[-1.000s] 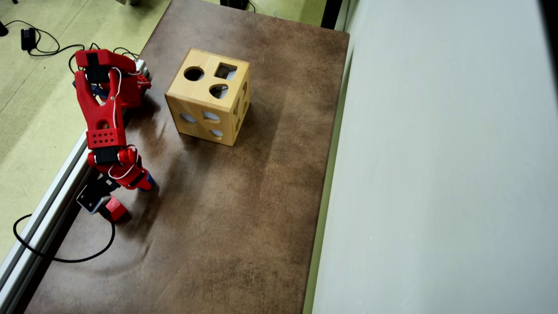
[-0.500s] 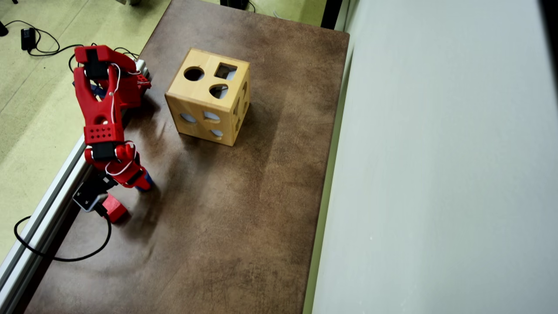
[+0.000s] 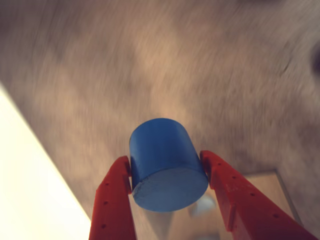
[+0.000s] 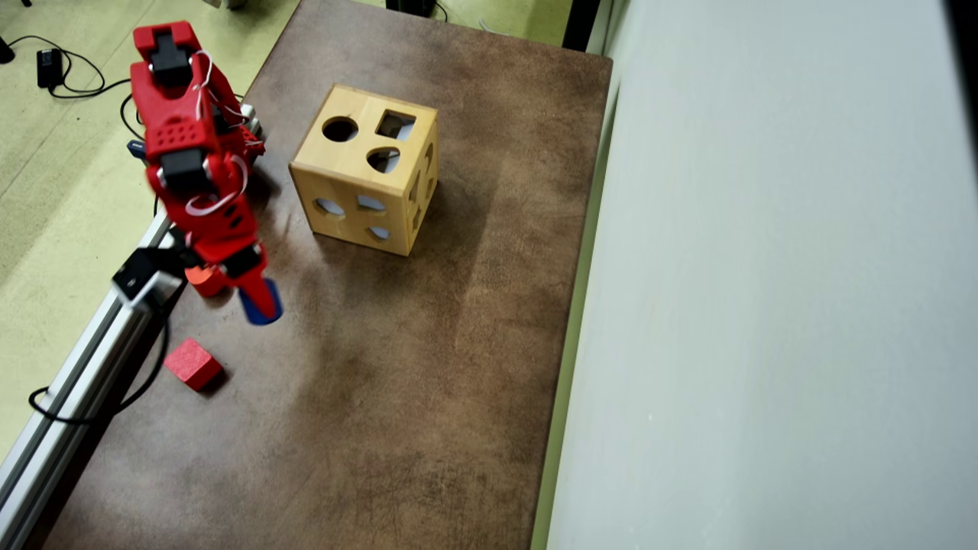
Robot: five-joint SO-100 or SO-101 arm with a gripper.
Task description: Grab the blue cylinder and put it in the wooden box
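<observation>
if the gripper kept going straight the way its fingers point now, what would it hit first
Probably only bare table. In the overhead view the gripper, shut on the blue cylinder, points toward the frame's bottom, slightly right, away from the wooden box and right of the red cube.

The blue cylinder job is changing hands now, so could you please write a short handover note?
Claw: shut on the blue cylinder, one finger on each side, held above the table.
Wooden box: up and to the right of the claw in the overhead view, round hole on top.
Red cube: on the table, untouched.
Done: the pickup.
Left: carry it to the box and drop it in.
</observation>
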